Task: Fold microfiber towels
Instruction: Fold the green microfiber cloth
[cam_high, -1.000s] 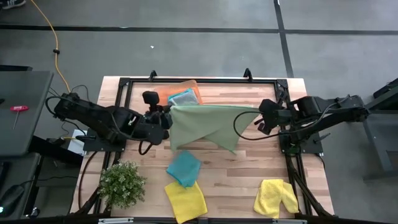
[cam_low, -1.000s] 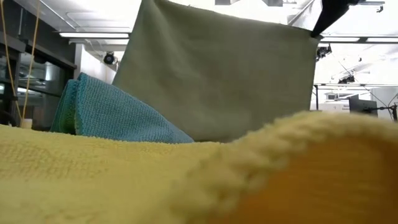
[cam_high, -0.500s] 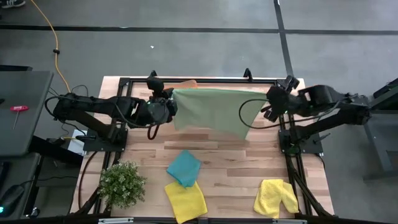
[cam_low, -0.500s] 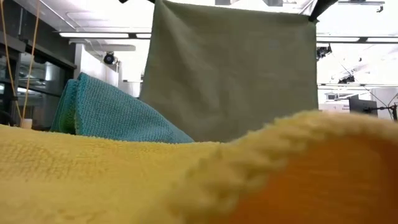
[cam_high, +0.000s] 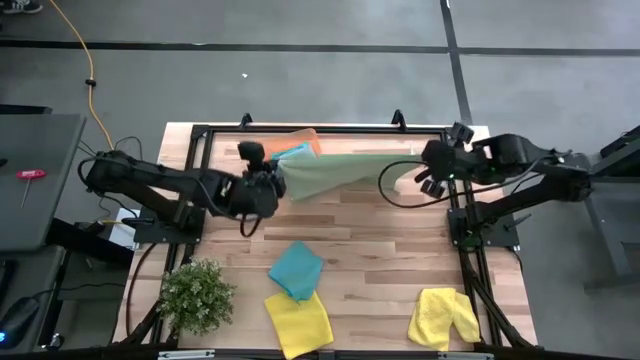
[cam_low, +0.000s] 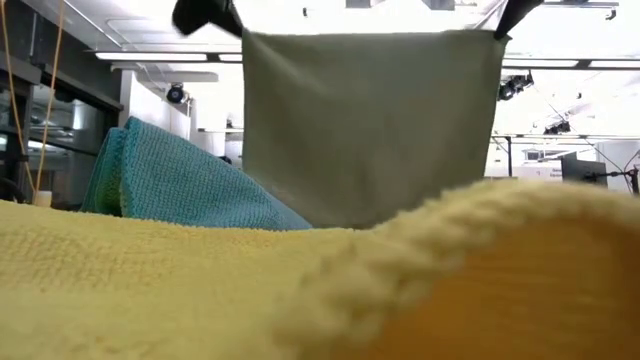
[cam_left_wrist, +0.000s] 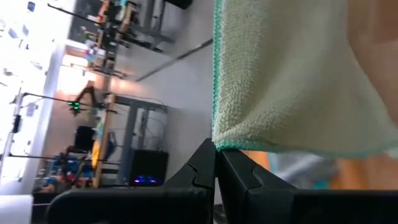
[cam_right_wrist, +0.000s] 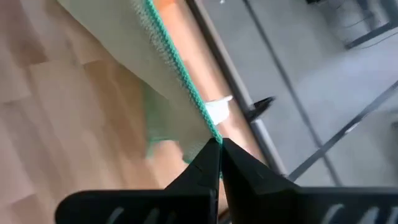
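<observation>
A: Light green towel (cam_high: 335, 172), item one — location?
B: Stretched in the air between both claws, above the table's far half. Left gripper (cam_high: 274, 182) clamped on one corner, right gripper (cam_high: 425, 176) pinched on the other.
A: Remaining stock?
B: Teal towel (cam_high: 296, 269) and yellow towel (cam_high: 298, 322) nearer than the left gripper; second yellow towel (cam_high: 443, 317) nearer than the right. Orange tray (cam_high: 296, 147) behind the cloth.

Visible quantities: one light green towel (cam_high: 330, 172), two teal towels (cam_high: 296, 269) (cam_high: 292, 154), two yellow towels (cam_high: 298, 322) (cam_high: 444, 316), one orange tray (cam_high: 303, 140), one plant (cam_high: 196, 295).
</observation>
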